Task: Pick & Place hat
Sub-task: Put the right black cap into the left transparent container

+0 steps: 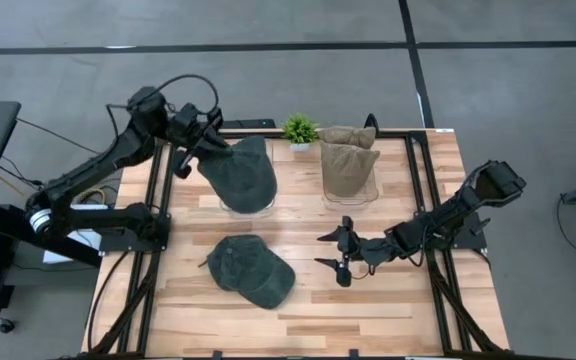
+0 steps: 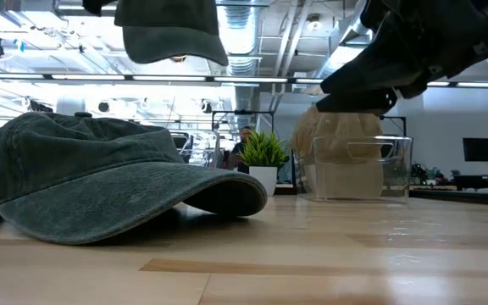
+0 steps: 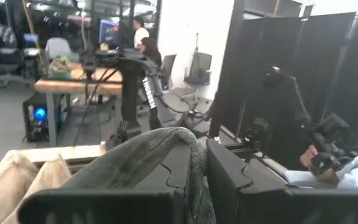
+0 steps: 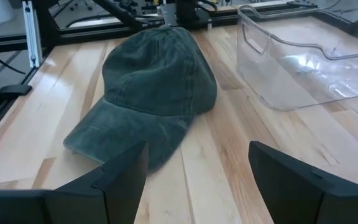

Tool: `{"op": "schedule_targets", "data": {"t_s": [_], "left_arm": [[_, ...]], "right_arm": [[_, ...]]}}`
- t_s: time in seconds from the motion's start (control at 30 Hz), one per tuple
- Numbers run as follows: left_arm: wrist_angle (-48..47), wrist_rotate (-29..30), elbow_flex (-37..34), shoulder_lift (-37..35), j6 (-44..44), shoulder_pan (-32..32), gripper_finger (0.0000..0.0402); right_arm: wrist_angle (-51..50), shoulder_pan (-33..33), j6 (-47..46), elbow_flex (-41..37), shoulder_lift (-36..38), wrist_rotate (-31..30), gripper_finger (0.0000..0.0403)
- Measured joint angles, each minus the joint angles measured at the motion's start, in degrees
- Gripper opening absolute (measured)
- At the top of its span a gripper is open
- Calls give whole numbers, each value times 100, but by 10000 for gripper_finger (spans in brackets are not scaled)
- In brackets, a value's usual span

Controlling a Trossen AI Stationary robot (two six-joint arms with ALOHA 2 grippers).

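left gripper [image 1: 206, 150] clamps dark green cotton cap [image 1: 240, 172] upper centre, above clear bin [image 1: 246, 204] (thin pinch) | risk: fabric slips, cap misses bin | right gripper [image 1: 342, 252] spread, empty, lower right

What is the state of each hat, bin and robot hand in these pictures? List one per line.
Left hand: shut on the lifted green hat, raised over a clear bin.
Lifted green hat: held in the air, hanging.
Second green hat: lying flat on the table, untouched.
Tan hats: resting in the other clear bin.
Right hand: open, empty, low over the table, pointed at the second green hat.
Plant: upright.
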State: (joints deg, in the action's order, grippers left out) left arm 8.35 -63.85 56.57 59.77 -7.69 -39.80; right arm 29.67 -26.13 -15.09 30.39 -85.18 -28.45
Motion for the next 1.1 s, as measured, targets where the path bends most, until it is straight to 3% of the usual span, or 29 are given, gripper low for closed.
{"op": "schedule_targets", "data": {"t_s": [0.13,0.3,0.43,0.83,1.1], "left_arm": [[-1343,662,636,153,761,1,32],[-3651,2173,1538,327,2060,121,32],[-4770,3123,2084,519,2600,344,32],[-5739,5324,2639,1145,3768,1144,32],[-5761,6240,2641,1366,4601,1351,32]], "right_arm": [[-4,0,0,0,-3,10,270],[-48,0,7,3,-3,42,270],[-50,0,7,3,-3,42,270],[-50,0,9,3,-3,40,270],[-57,0,9,3,-1,117,270]]}}
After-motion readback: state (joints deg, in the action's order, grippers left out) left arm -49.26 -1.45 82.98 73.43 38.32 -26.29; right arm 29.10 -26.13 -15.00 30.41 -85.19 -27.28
